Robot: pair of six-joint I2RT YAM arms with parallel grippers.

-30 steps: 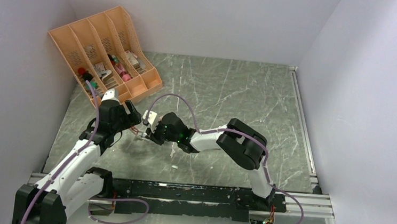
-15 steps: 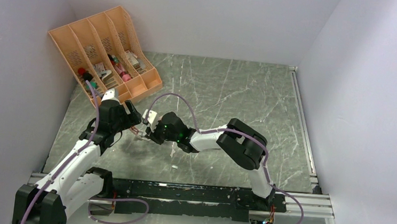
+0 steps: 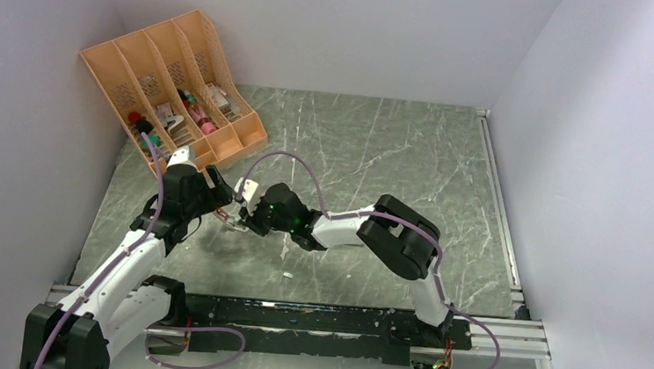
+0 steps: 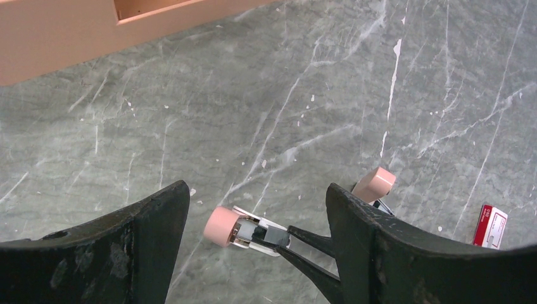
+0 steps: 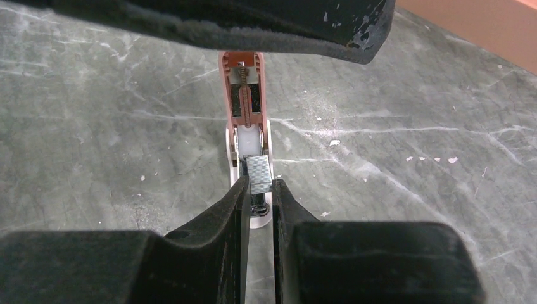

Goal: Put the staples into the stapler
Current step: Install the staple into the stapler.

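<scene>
The right gripper pinches a strip of staples directly over the magazine channel of the opened pink stapler, which lies on the bench. The left gripper stands spread wide, straddling the stapler.

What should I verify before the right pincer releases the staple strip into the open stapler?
1. Staple strip gripped by the right pincer: ok.
2. Pink stapler open, with its channel and spring exposed: ok.
3. Strip in line with the channel: ok, roughly in line in the right wrist view.
4. Strip seated in the channel: cannot tell, the fingers hide its lower edge.
5. Left pincer steadying the stapler: cannot tell; its jaws stand wide on either side and contact is unclear.
6. Staple box out of the way: ok, it lies off to the side.
</scene>
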